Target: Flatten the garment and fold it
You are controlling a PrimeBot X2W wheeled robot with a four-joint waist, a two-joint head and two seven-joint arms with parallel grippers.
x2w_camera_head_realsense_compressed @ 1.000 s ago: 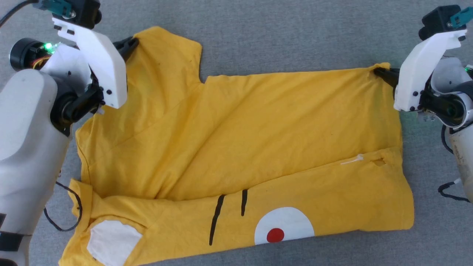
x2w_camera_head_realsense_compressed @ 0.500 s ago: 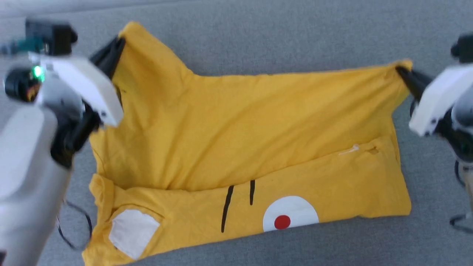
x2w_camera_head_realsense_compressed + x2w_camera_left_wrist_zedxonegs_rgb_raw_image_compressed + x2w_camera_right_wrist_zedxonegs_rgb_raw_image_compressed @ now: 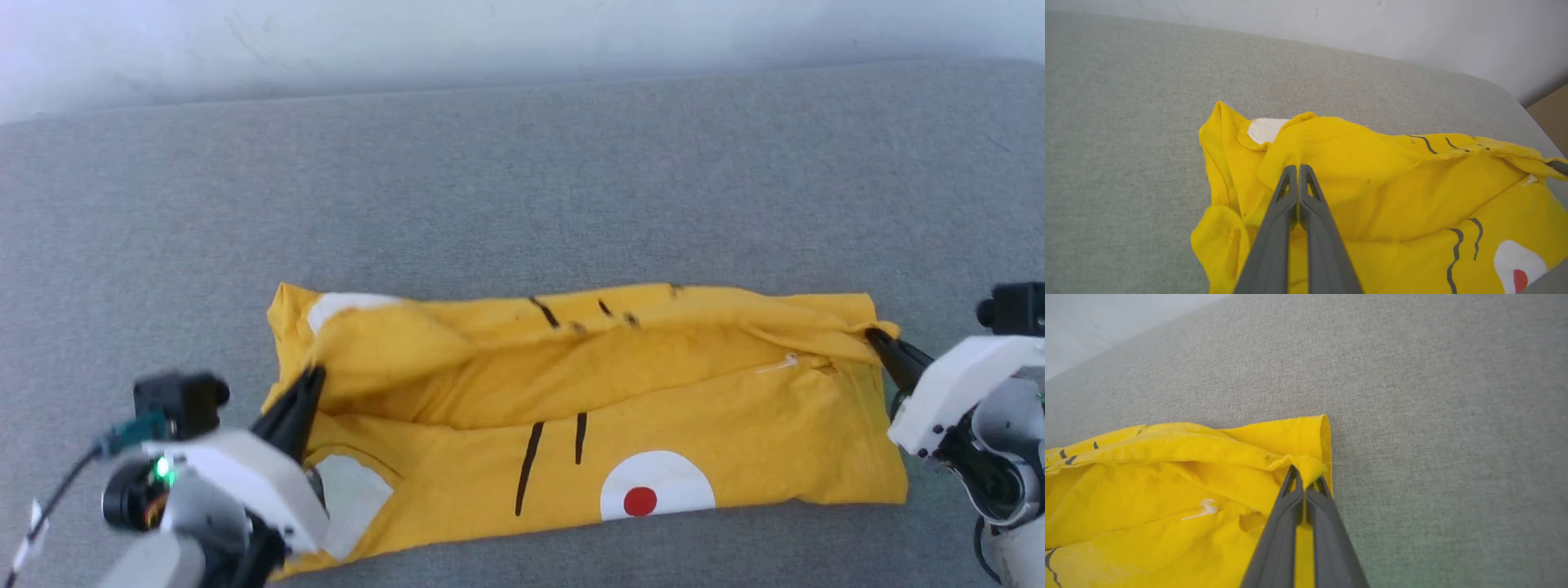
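The bright yellow short-sleeved cotton t-shirt (image 3: 457, 457) with a white-and-red cartoon print lies on the grey woven fabric surface (image 3: 522, 188), its long axis running left to right. Its small white tag (image 3: 775, 363) is too small to read. The left gripper (image 3: 313, 377) reaches in low at the shirt's left end and the right gripper (image 3: 875, 335) at its right end. Each has its jaws pressed together, pinching a yellow fold.

No legible text (print wordless)

The garment (image 3: 653, 392), a bright yellow t-shirt, lies as a long rumpled band running left to right on the grey surface (image 3: 522, 204). Its far part is doubled over and puffed up; black lines, white patches and a red dot show along the near part
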